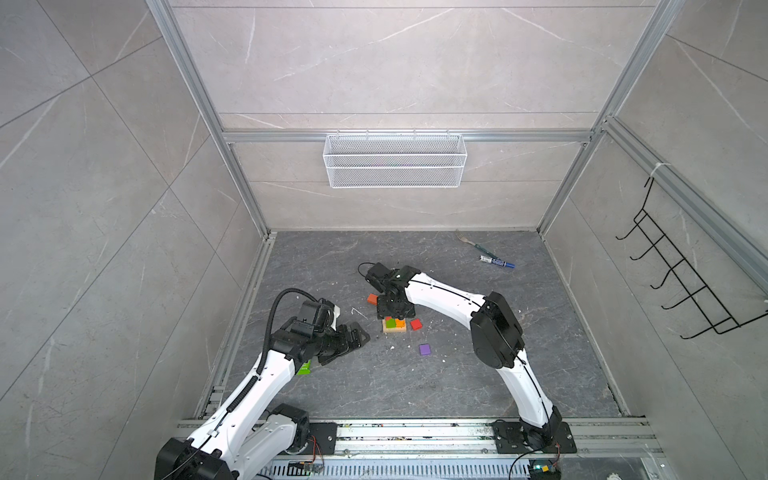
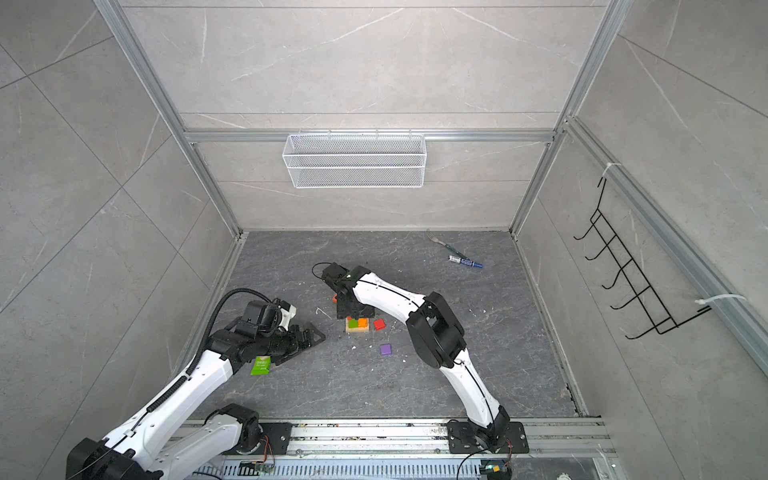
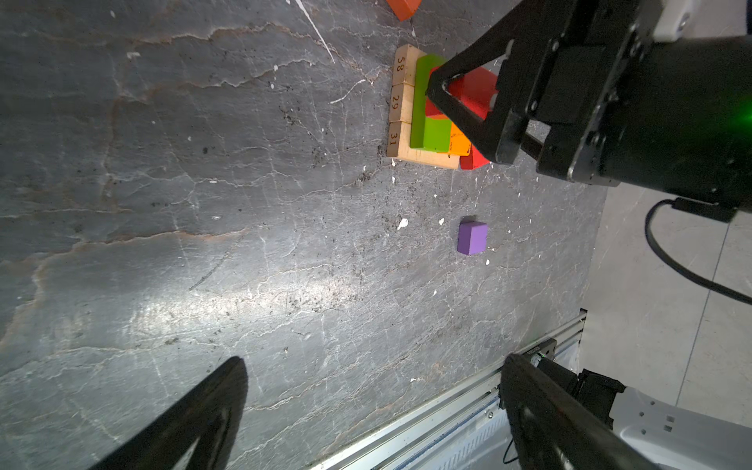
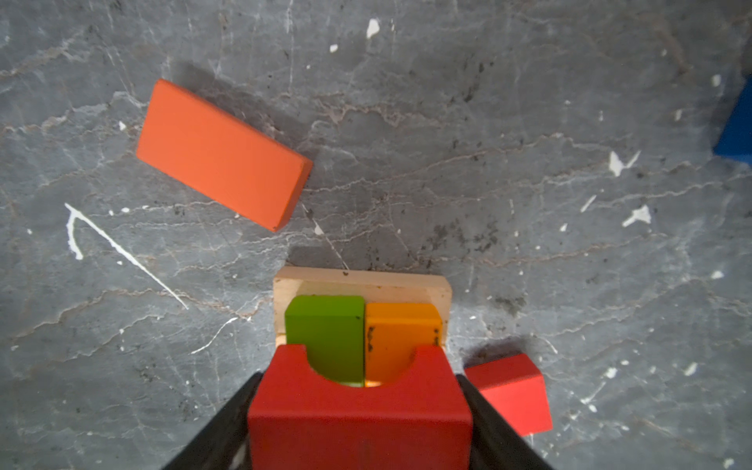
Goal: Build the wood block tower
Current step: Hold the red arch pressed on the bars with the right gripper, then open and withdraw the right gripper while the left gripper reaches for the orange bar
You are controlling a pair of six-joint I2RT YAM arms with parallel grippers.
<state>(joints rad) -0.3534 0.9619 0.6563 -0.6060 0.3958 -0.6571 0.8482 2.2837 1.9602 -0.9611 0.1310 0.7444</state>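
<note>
The tower has a tan base [image 4: 358, 283] with a green bar [image 4: 325, 329] and an orange bar [image 4: 401, 329] side by side on it; both top views show it mid-floor [image 1: 394, 329]. A red arch [image 4: 358, 415] rests over those bars between the fingers of my right gripper [image 4: 358, 378], which run close along its two sides; whether they press it I cannot tell. A red-orange bar [image 4: 221, 154], a red cube [image 4: 512, 390], a purple cube [image 3: 472, 238] and a blue cube [image 4: 738, 130] lie loose around it. My left gripper [image 3: 374, 366] hangs open and empty left of the tower.
A green snack wrapper [image 2: 260, 365] lies under my left arm. A blue marker [image 1: 496, 262] and a fork [image 1: 469, 243] lie at the back right. A wire basket [image 1: 395, 160] hangs on the back wall and a black hook rack [image 1: 681, 282] on the right wall.
</note>
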